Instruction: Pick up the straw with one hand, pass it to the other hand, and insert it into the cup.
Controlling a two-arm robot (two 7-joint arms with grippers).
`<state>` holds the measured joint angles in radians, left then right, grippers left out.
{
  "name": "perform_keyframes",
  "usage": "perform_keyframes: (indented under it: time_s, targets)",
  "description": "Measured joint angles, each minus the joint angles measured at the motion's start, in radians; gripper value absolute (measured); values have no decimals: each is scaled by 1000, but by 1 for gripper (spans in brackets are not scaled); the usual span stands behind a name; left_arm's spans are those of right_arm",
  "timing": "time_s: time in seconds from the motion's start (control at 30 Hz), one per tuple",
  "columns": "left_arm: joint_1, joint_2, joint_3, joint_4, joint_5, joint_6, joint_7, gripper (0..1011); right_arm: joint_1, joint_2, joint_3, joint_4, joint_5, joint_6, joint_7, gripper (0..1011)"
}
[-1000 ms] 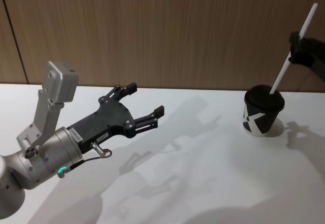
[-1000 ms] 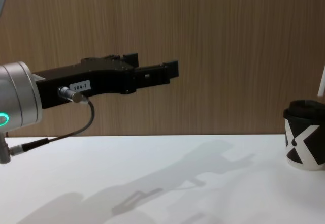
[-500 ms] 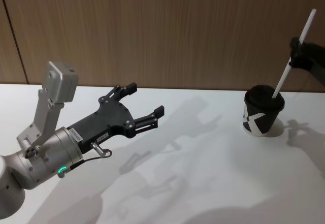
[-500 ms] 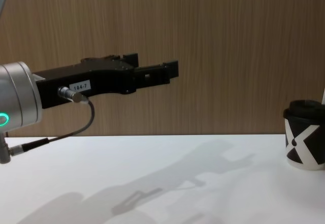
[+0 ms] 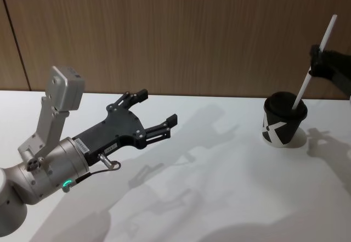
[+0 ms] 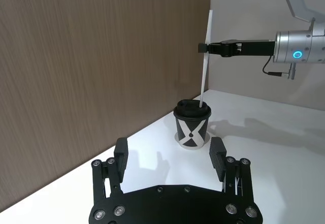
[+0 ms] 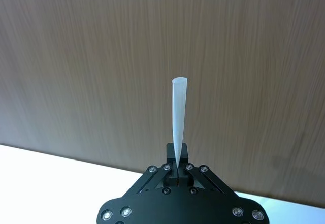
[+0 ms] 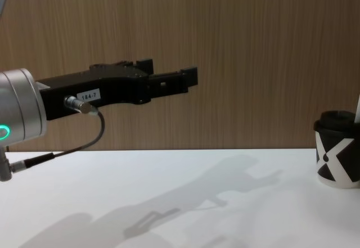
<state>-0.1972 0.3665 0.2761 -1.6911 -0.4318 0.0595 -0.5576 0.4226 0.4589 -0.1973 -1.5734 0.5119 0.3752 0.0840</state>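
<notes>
Head view: left tool (image 5: 156, 112), black two-finger, silver wrist with green light, hangs above the white bench (image 5: 219, 187), fingers spread, empty. Right tool (image 5: 318, 61), black, pinches the long thin white straw (image 5: 313, 66); the straw leans, lower end at the lid of the black paper cup (image 5: 283, 119) with white X.
Left wrist view: cup (image 6: 192, 124) stands on the bench near the wood wall (image 6: 91, 56); straw (image 6: 205, 61) nearly upright, tip at the lid.
Right wrist view: tool clamped on straw (image 7: 177, 127).
Chest view: left tool (image 8: 169, 73) open; cup (image 8: 336, 155) far right.
</notes>
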Motion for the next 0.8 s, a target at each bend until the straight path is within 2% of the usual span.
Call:
perform_keyframes:
  time_s: [0.5,0.8]
  targets:
    - [0,0,0,0,0,0,0,1003,14,-20,-7,41,-13,3,11,2]
    - [0,0,0,0,0,0,0,1003,19,-26,-10,54,-19,3,14,212]
